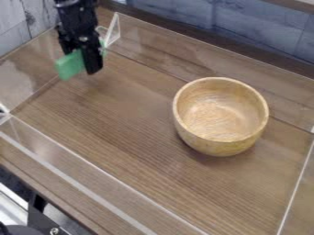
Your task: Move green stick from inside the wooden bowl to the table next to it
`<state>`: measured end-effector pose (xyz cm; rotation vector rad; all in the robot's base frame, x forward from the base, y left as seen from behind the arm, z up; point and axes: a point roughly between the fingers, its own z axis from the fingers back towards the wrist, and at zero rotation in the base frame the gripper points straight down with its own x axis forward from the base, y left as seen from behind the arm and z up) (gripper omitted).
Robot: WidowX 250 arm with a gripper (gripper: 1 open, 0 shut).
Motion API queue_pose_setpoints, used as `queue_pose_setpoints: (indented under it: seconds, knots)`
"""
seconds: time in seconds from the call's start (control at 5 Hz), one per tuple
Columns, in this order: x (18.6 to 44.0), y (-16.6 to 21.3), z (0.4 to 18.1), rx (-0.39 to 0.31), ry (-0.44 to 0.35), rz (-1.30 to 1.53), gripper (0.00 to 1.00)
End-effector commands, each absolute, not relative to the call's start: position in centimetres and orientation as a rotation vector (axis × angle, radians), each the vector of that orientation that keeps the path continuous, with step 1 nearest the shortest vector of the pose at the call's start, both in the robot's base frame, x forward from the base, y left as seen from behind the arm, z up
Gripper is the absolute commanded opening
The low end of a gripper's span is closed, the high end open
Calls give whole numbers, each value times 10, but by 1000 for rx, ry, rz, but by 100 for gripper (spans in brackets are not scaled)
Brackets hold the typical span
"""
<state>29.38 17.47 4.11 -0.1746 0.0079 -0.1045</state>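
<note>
The green stick [70,65] is out of the wooden bowl [221,115], well apart from it toward the far left corner of the table [123,138]. It sits low at the fingertips of the gripper [84,62], which points straight down; the jaws still grasp it. The bowl is empty. To finish well, the jaws should part fully and the arm lift straight up without dragging the stick.
</note>
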Motion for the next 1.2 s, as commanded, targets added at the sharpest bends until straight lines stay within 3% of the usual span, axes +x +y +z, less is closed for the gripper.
queue_pose_setpoints:
  seconds: [0.0,0.6,0.8,1.0]
  knots:
    - [298,184,54,-166,-32,-123,100]
    - [300,207,68,-227,-39,-130,100]
    - [305,210,66,-247,-36,-162,0]
    - [307,205,65,-270,-40,-115,100]
